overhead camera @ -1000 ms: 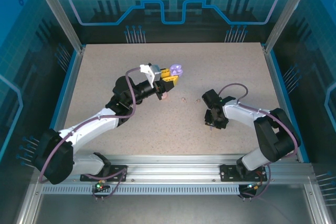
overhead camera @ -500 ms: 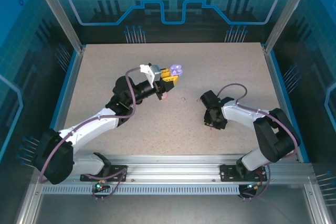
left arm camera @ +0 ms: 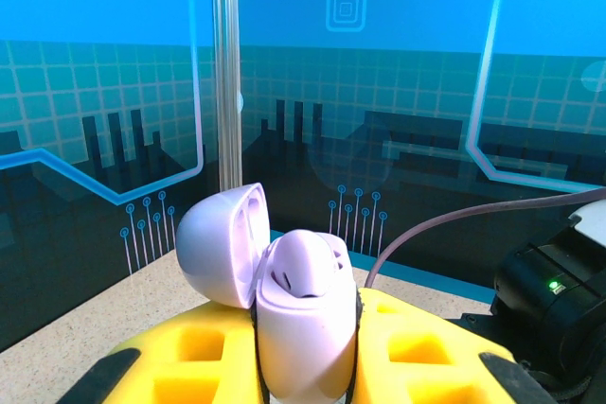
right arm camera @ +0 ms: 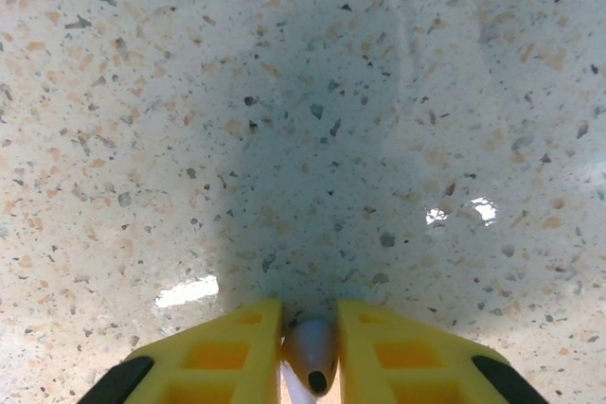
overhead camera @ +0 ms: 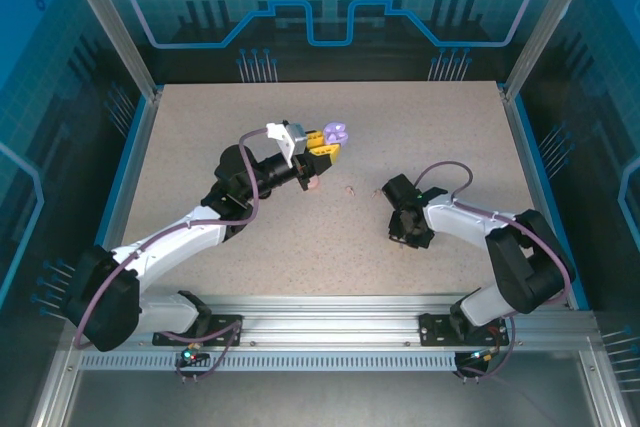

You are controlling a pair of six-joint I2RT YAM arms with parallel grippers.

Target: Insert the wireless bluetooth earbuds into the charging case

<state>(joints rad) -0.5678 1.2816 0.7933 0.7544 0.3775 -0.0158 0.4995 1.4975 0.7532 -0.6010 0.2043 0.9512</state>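
Top external view: the left arm reaches from its base at the near-left corner toward the middle of the speckled worktop [overhead camera: 450,127], elbow bent and wrist lifted. The left pincer [overhead camera: 325,144] carries the lilac charging case [overhead camera: 337,133], which from above is little more than a pale patch at the fingertips. The right arm folds out toward the right edge and doubles back. The right pincer [overhead camera: 405,237] points straight down at the worktop, well apart from the case. A small pinkish object [overhead camera: 312,185] lies beside the left wrist, too small to identify. The left wrist camera supplies the detail. The case [left arm camera: 303,319] stands upright, clamped between the yellow fingers [left arm camera: 417,352] of the left pincer [left arm camera: 303,366], its lid [left arm camera: 222,243] flipped back to the left and the hollow of the body facing up. The dark bulk of the right arm [left arm camera: 554,290] shows at the frame's right. The right wrist camera looks down at the worktop [right arm camera: 284,92]. There the right pincer [right arm camera: 310,328] is nearly closed, its two yellow fingers [right arm camera: 222,352] pinching one pale earbud [right arm camera: 311,352] with a dark spot on the end nearest the lens. The earbud is at or just above the worktop, and whether it touches cannot be told.
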